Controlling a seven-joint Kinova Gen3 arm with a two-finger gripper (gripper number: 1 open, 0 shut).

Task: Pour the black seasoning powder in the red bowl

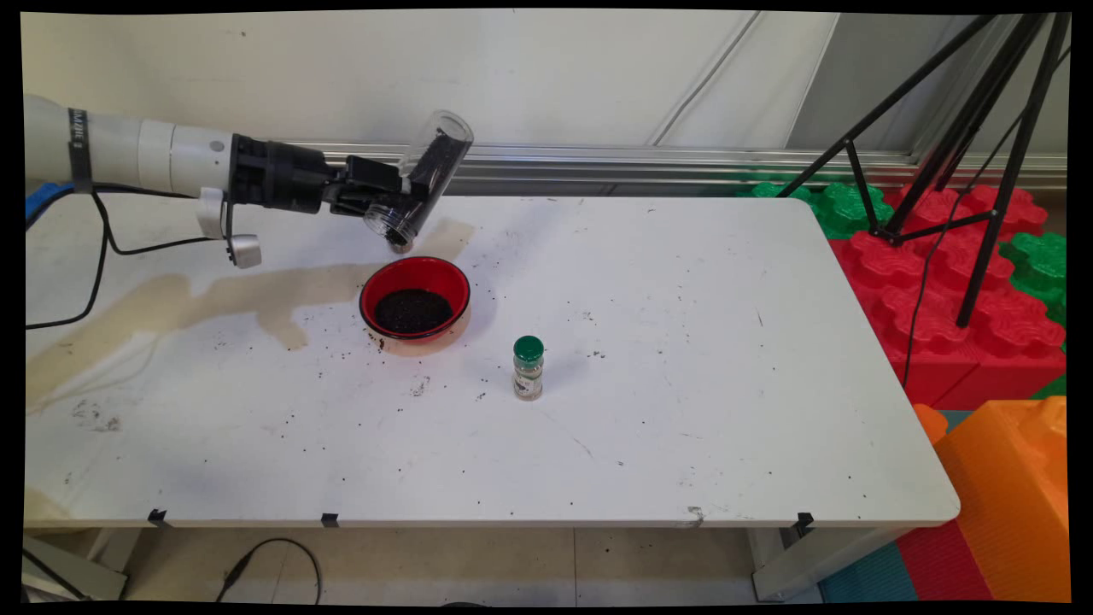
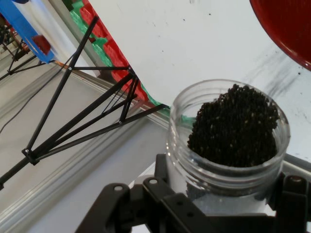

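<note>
Spice jar (image 1: 528, 367) sits apart, untouched. My gripper (image 1: 394, 202) clamped on clear jar (image 1: 424, 182), tipped mouth-down above red bowl (image 1: 415, 299). Bowl has grains, plenty left in jar.

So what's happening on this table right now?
The robot arm's black pincer is shut on a clear plastic jar of small black grains, tipped with its open mouth down above the far rim of a red bowl. The bowl already holds a heap of the same dark grains, and loose ones are scattered over the white table. A small spice jar with a green lid stands upright, apart, to the bowl's right and nearer the camera.
</note>
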